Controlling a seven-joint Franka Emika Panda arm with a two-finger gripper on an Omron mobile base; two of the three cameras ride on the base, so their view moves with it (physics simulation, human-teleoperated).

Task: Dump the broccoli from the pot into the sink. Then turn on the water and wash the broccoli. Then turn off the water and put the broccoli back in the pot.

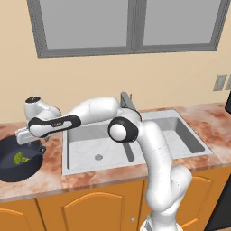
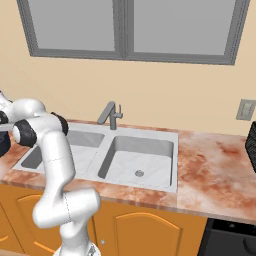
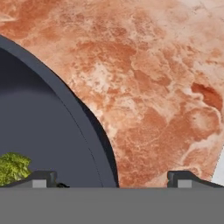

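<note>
Beige wall (image 2: 165, 95), grey-framed window (image 1: 131, 25)

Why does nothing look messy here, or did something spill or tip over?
Nothing stands out. The pot sits upright on the counter left of the sink, with the broccoli inside it. The sink looks dry, and no water comes from the faucet. The open gripper straddles the pot's rim.

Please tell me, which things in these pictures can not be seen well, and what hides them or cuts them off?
- Pot: left base view, cut by the left edge; the forearm hides its far rim.
- Broccoli: hand view, cut by the left edge and the bottom band.
- Gripper: hand view, just the tips of wide-apart jaws rise at the bottom.
- Faucet: left base view, mostly behind the arm.
- Sink left basin: right base view, partly behind the arm.
</note>
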